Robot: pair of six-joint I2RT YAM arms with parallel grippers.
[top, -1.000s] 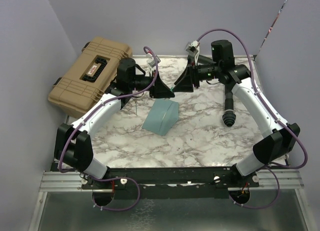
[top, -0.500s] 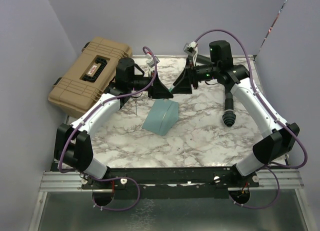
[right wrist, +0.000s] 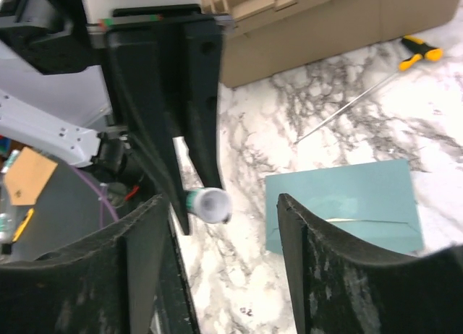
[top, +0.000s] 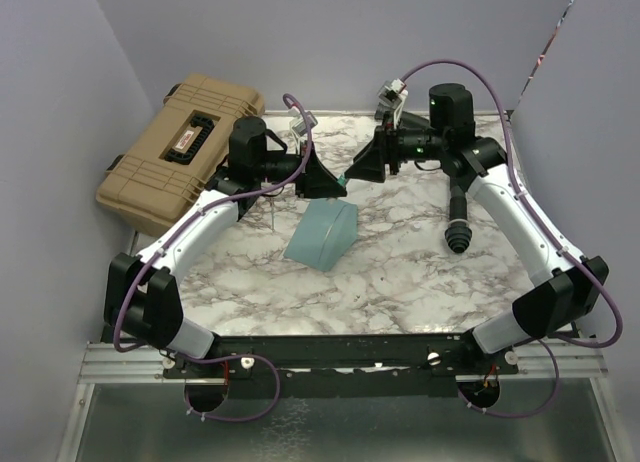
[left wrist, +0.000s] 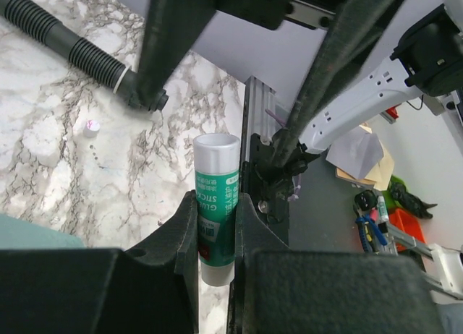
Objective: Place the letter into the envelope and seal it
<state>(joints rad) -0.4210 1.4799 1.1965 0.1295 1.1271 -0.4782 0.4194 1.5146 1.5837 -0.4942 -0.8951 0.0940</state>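
Pinching glue stick (left wrist: 215, 157), left end effector (left wrist: 216, 207), envelope (top: 322, 235) nearby

The envelope (top: 322, 235) is plain teal, the table (top: 400, 272) is white marble pattern with grey veins, and the case (top: 180, 152) is tan with a black centre panel. The glue stick (left wrist: 215, 204) has a green label with white lettering and a silvery grey end, and the screwdriver (right wrist: 418, 50) handle is yellow and black. The arms (top: 205, 222) are white with black joints and purple cables (top: 440, 67), and a tiny white speck (left wrist: 90, 128) on the marble seems tinged pink.
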